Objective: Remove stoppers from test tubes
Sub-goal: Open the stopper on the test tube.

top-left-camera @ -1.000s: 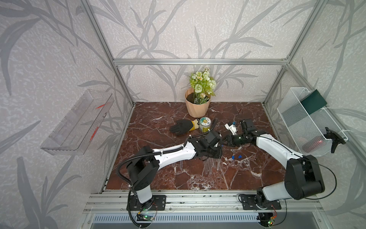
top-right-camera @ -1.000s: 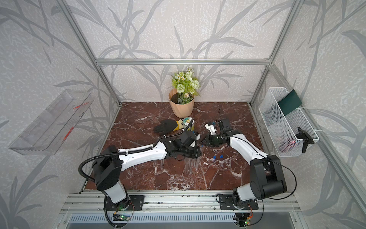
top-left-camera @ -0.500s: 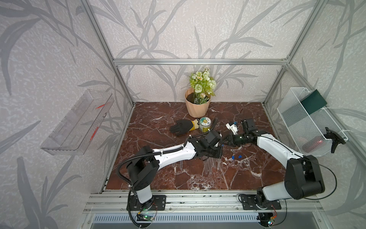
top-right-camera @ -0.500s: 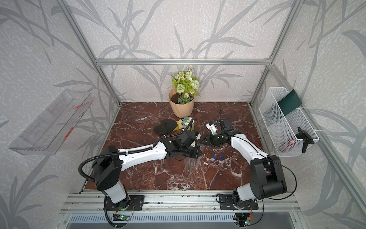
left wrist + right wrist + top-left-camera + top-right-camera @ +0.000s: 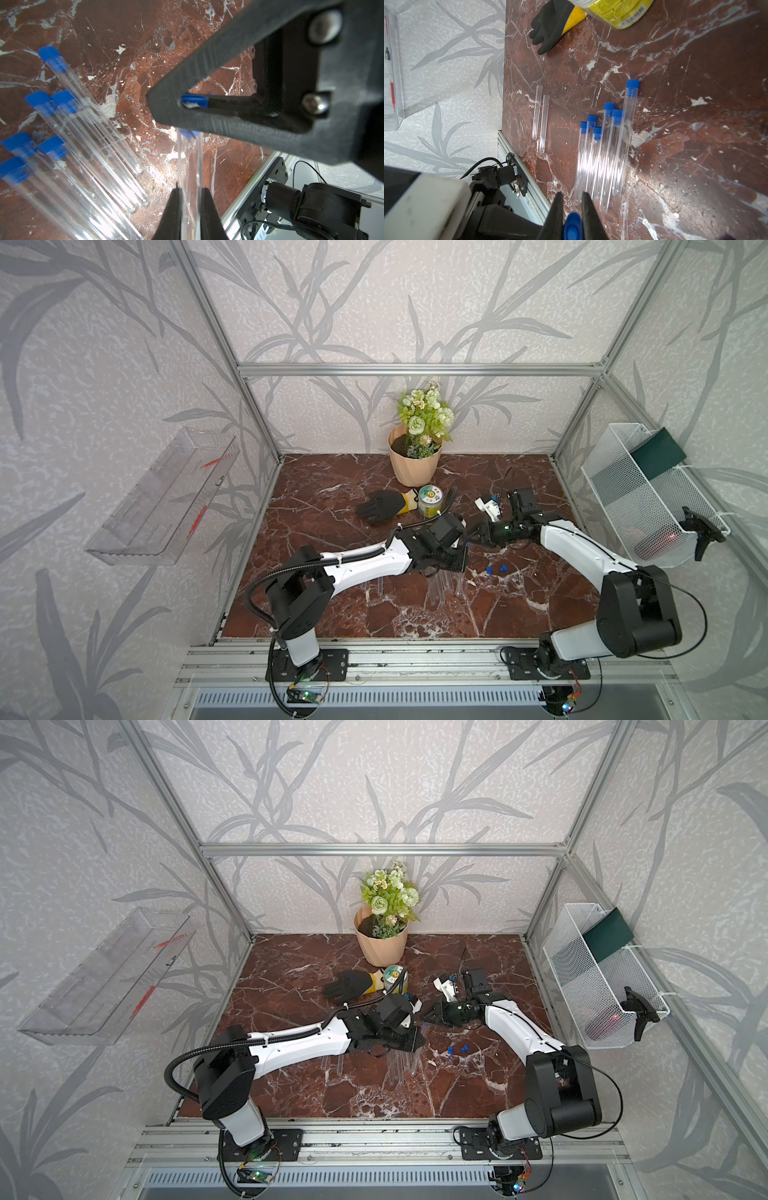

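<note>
The marble table [image 5: 316, 614] fills a cell with leaf-patterned walls. Nearest the front rail six stoppered tubes [image 5: 604, 155] lie bunched together, with two bare tubes [image 5: 539, 116] just beside them. A few loose stoppers [image 5: 496, 569] lie apart on the right arm's side. Above the bunch the left arm [image 5: 365, 562] and right arm [image 5: 582, 543] meet over mid-table. The left jaws pinch a seventh tube [image 5: 190, 162] partway down its length. The right jaws are pressed onto its stopper [image 5: 194, 99]. Over the last second almost nothing shifts: in both top views the arms stay as they were, both grips stay clamped, and no new stopper joins the loose ones. Blue shows inside the tube's mouth just under the right jaws, so the plug seems not yet free. I judge the pull to be only starting, or sticking, so this tube counts as unfinished and six more wait. Farther back, the glove [image 5: 380, 508], jar [image 5: 430, 499] and flower pot [image 5: 415, 464] sit untouched.
</note>
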